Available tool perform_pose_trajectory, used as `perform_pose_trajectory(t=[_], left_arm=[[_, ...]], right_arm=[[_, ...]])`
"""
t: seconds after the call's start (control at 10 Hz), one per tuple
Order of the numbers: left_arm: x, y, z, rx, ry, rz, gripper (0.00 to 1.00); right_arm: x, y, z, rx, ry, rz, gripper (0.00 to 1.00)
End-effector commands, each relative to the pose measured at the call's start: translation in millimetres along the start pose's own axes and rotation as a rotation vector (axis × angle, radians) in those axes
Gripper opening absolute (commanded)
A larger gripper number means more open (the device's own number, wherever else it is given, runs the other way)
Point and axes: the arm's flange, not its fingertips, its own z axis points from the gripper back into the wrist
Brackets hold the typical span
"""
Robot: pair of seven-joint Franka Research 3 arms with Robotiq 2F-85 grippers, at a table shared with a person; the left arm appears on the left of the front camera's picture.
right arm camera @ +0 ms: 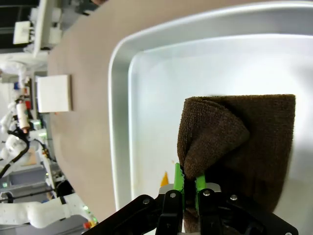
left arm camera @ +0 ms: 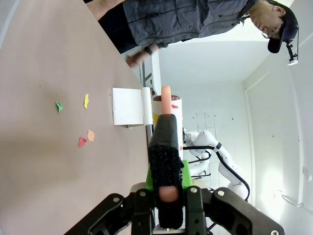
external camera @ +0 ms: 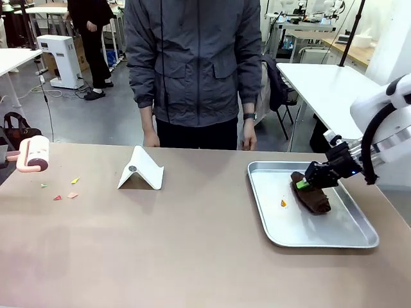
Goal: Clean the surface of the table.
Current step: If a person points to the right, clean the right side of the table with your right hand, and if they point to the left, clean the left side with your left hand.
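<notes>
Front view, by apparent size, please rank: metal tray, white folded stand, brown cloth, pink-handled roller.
Largest: metal tray, clearly.
Next: white folded stand.
Then brown cloth and pink-handled roller: about alike, and the right gripper covers part of the cloth, so unranked.

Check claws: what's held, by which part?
Left claw: pink-handled lint roller, by its handle. Right claw: brown terry cloth, pinched at a folded edge.
</notes>
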Motion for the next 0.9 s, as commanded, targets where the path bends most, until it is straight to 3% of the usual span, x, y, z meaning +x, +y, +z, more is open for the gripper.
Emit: perform_pose_trajectory(t=[0.0,0.5,0.8], left_arm=[[-4.5,-4.6,-0.2,0.0,0.002,-0.003,0.0],[-4.5,-4.6,-0.2,0.0,0.002,-0.003,0.0],[-4.5,-4.6,-0.2,0.0,0.002,-0.003,0.0]], right_arm=[[1.5,2.5,-13.7,0.073,0.013,0.037,0.1],[-19.5,24.8,-47.0,0.165,0.213,0.112,0.1],[-38.0,28.3,-45.8,0.074,0.275,0.271,0.1]])
